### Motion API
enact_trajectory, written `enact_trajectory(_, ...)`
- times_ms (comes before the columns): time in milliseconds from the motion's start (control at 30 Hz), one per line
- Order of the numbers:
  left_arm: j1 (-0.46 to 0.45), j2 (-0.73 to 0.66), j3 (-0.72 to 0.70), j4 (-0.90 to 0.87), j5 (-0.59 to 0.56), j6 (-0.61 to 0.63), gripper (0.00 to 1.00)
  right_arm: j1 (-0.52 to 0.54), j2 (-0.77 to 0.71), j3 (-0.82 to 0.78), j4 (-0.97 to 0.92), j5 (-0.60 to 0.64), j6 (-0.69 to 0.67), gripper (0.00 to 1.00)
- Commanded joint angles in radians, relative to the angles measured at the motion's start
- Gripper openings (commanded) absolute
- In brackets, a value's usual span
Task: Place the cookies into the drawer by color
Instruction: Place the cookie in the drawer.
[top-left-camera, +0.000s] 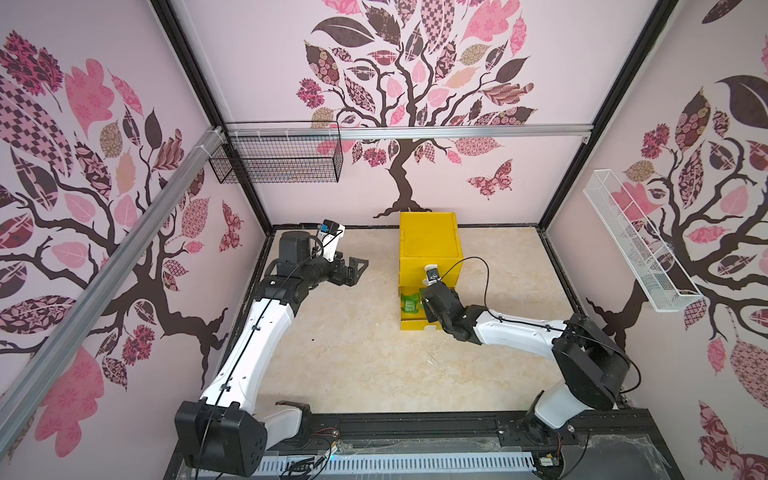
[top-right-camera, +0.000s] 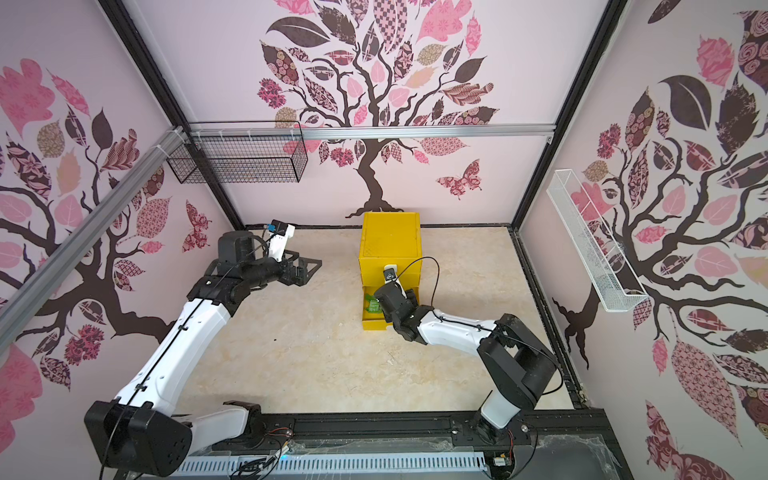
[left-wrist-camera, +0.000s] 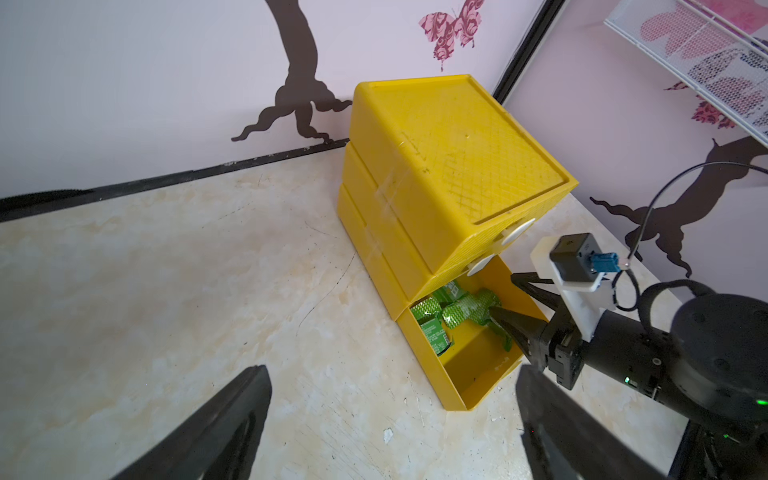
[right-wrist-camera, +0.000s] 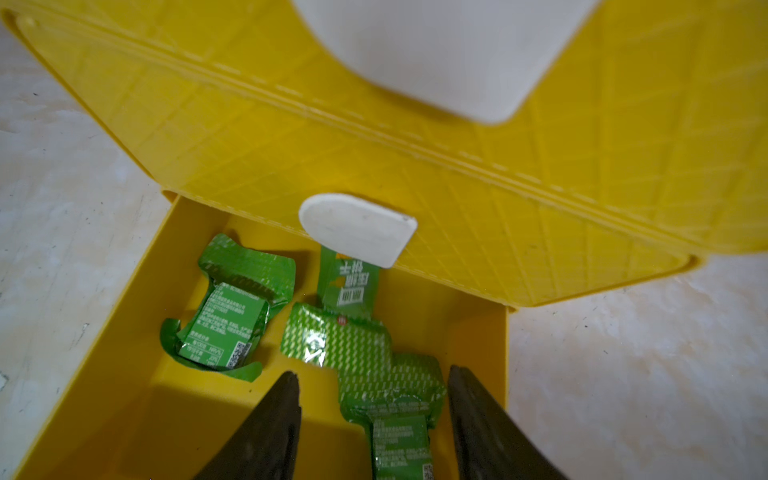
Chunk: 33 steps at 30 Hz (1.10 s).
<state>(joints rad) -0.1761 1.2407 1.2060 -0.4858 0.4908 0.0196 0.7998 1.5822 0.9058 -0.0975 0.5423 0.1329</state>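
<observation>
At the far middle of the bench (top-left-camera: 353, 365): the yellow drawer chest (top-left-camera: 430, 249) stands by the far wall, its upper 2 drawers shut, its bottom drawer (left-wrist-camera: 478, 365) pulled out toward the near side.
Green cookies (right-wrist-camera: 232, 316): 3 lie in the bottom drawer: 1 at its left, 1 partly under the white tab handle (right-wrist-camera: 357, 228) of the drawer above, and 1 at its right between the right tool's jaws.
Black and orange cookies: none in view, and no packet lies loose on the bench. Whether they are inside the shut drawers cannot be told.
Right tool (right-wrist-camera: 372, 371): dipped into the open drawer, jaws parted to a middling gap on either side of the 3rd green packet, with clear space on 1 side. The packet looks let go, not pinched.
Left tool (top-left-camera: 358, 270): jaws wide and holding nothing, above the bench left of the chest and well apart from it.
Step in hand: most likely the release of the last green cookie into the bottom drawer.
Next move: it calls for lifting the right tool up and back toward the near side, clear of the handle above and without snagging the crimped foil. A square push on the drawer front would then close it.
</observation>
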Motion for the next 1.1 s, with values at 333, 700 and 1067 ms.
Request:
enact_trajectory(333, -0.077, 0.211, 0.249, -0.121, -0.013, -0.024, 0.97, -0.003, -0.294, -0.091, -0.222, -0.05, 0.153, 0.68)
enact_trajectory(700, -0.117, 0.48, 0.497, -0.187, 0.039, -0.183, 0.97, -0.006, -0.38, -0.135, -0.392, -0.12, 0.242, 0.81)
enact_trajectory(1067, -0.161, 0.696, 0.699, -0.253, 0.05, -0.203, 0.85, -0.026, -0.436, -0.212, -0.435, -0.155, 0.315, 0.91)
